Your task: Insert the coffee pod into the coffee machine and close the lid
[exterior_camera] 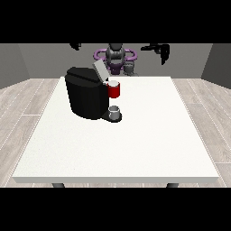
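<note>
Front view: The white table (pixel 135 149) is filling the middle of the frame. The black coffee machine (pixel 85 94) is standing on it toward 10 o'clock from the table's centre. Its grey lid (pixel 99 69) is tilting upward, open, at the machine's 1 o'clock corner. The red pod holder (pixel 114 90) is projecting from the machine's 3 o'clock side, and a pale round object, possibly the coffee pod (pixel 113 83), is sitting in its top; its identity cannot be confirmed. A small grey cup (pixel 114 111) is resting on the machine's base, directly at 6 o'clock from the holder.

The robot (pixel 116 56) is standing behind the table at 12 o'clock. The hand at the view's right (pixel 162 51) is hanging in the air at 1 o'clock, well apart from the machine, fingers pointing downward, holding nothing. The hand at the view's left (pixel 75 46) is also raised, at 11 o'clock above the machine; its finger state cannot be determined.
</note>
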### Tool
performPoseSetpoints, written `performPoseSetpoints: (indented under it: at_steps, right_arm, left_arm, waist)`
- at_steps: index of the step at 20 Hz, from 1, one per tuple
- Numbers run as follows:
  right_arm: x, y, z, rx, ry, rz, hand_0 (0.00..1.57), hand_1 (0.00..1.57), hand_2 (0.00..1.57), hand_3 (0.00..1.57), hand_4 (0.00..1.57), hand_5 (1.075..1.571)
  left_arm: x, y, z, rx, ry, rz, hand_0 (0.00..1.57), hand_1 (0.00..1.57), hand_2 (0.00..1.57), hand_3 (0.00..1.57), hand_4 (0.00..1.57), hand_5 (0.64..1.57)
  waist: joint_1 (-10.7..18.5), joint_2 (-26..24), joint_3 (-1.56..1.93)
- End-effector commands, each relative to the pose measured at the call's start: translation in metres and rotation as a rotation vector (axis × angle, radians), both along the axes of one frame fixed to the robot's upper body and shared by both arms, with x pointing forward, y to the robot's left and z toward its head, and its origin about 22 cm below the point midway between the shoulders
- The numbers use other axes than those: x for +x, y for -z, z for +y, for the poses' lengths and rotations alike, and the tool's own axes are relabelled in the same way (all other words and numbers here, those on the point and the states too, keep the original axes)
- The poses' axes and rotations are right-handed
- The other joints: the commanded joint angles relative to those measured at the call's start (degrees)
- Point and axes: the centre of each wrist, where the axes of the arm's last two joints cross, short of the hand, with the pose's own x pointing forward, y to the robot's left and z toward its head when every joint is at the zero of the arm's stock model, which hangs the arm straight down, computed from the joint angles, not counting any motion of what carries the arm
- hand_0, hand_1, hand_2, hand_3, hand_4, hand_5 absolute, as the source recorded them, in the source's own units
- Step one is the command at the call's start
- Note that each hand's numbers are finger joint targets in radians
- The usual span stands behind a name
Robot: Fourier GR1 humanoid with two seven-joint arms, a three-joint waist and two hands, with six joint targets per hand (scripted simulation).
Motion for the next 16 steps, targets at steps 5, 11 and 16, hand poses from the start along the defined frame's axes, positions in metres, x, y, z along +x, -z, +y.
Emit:
performPoseSetpoints:
  at_steps: [5, 11, 16]
  right_arm:
    - [0.014, 0.000, 0.032, -0.029, -0.032, 0.018, 0.00, 0.00, 0.00, 0.00, 0.00, 1.571]
    - [0.030, 0.003, 0.016, 0.034, -0.056, 0.017, 0.00, 0.00, 0.00, 0.00, 0.00, 1.571]
    - [0.050, -0.011, 0.007, 0.024, -0.045, 0.001, 0.00, 0.00, 0.00, 0.00, 0.00, 1.571]
  left_arm:
    - [-0.024, 0.001, 0.010, -0.051, 0.002, -0.029, 0.00, 0.00, 0.00, 0.00, 0.20, 1.571]
    - [-0.041, -0.010, -0.005, -0.057, -0.043, -0.043, 0.00, 0.00, 0.00, 0.00, 0.00, 1.571]
    - [-0.051, -0.018, -0.002, -0.075, -0.063, -0.089, 0.00, 0.00, 0.00, 0.00, 0.00, 1.571]
  waist:
    - [2.77, 2.41, 0.01]
    - [1.34, 5.30, 0.02]
    - [1.70, 9.24, 0.01]
